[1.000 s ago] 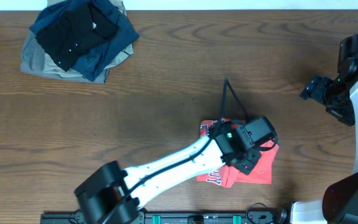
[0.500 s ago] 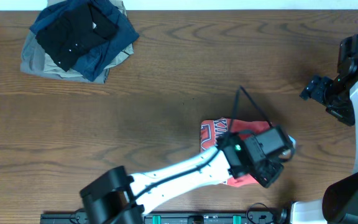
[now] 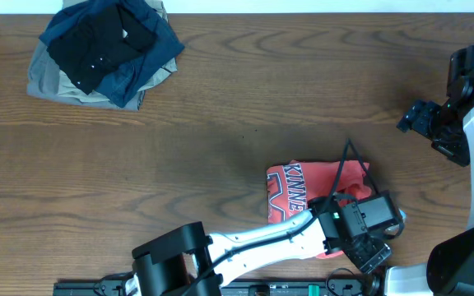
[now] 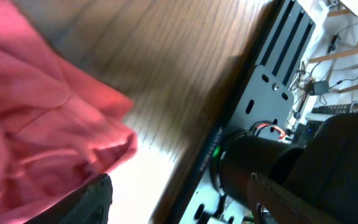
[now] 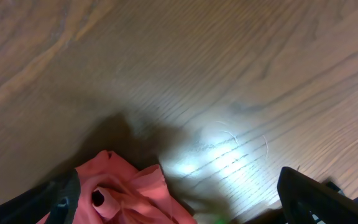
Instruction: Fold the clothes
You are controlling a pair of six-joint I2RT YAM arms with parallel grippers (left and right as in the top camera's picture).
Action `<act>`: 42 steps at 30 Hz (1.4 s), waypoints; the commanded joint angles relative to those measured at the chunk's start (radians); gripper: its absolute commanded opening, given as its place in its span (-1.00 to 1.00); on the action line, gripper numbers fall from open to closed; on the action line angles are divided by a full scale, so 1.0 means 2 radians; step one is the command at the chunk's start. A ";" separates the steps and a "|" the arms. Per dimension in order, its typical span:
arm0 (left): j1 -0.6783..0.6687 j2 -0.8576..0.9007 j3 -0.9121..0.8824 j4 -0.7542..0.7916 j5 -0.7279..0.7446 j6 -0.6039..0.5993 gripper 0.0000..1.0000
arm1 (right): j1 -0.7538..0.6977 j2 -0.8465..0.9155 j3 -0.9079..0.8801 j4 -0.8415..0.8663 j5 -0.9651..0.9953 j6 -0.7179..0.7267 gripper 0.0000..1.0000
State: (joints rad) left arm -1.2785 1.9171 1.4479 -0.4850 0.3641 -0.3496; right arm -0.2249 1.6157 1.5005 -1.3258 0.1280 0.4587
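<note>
The coral-red T-shirt (image 3: 307, 182) lies folded small on the wooden table, right of centre near the front edge, its white-outlined lettering (image 3: 286, 191) facing up. My left gripper (image 3: 369, 245) hovers over the shirt's front right corner. In the left wrist view the left gripper (image 4: 179, 196) is open. A bunched edge of the shirt (image 4: 36, 130) lies well below its left finger (image 4: 92, 202), with nothing between the jaws. My right gripper (image 3: 411, 120) hangs open at the far right, well away from the shirt. The right wrist view shows the right gripper (image 5: 179, 202) high above the bare table.
A pile of black, navy and khaki garments (image 3: 101, 53) sits at the back left corner. A black rail (image 3: 262, 288) runs along the table's front edge, close under the left gripper, and shows again as the black rail (image 4: 272, 81) in the left wrist view.
My left gripper has swept right and toward the front edge across the shirt, then opened and let go of the cloth. The lettering is now uncovered. The right arm has not moved.
</note>
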 commanded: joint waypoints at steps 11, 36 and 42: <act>0.154 -0.117 -0.001 -0.193 -0.048 0.013 0.41 | 0.002 -0.001 0.005 -0.001 0.005 -0.006 0.99; 0.271 -0.097 -0.137 -0.180 -0.064 -0.010 0.54 | 0.002 -0.001 0.005 0.033 0.005 -0.005 0.98; 0.271 -0.096 -0.139 -0.139 -0.060 -0.003 0.55 | 0.002 -0.001 0.005 0.036 -0.128 -0.006 0.98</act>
State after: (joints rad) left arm -0.7364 1.7134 1.1721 -0.7914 0.2344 -0.3618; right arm -0.2249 1.6157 1.5005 -1.2343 0.0666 0.4587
